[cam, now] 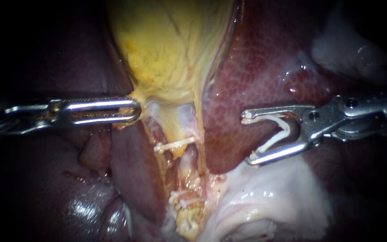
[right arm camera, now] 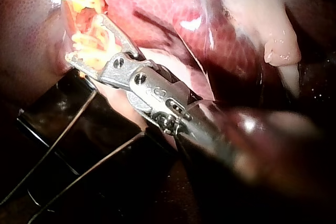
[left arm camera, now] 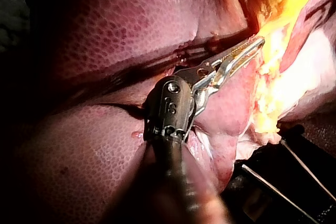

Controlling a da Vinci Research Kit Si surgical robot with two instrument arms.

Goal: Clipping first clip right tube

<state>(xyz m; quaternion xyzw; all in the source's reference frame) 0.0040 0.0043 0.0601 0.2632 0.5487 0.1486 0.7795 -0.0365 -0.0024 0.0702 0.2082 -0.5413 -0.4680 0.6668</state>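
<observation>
Two conditions are to be met for a sound placement: the tube must be taken fully between the jaws, and the loaded clip must be laid squarely across it, clear of the set clip (cam: 175, 144).

Endoscope view: the right instrument's end effector (cam: 249, 138) is seen at middle right over the liver (cam: 256, 67), well apart from the tube (cam: 188, 163) at centre. Its jaws are spread wide, with the loaded clip (cam: 276, 134) seated open between them and touched by both. The left instrument's end effector (cam: 133, 110) is clamped on the neck of the gallbladder (cam: 171, 45). Which strand is the right tube cannot be told.

Left wrist view: the left end effector (left arm camera: 256, 43) is seen closed, its tip in yellow tissue.

Right wrist view: the right end effector (right arm camera: 84, 38) is seen apart, with yellow tissue just ahead.
</observation>
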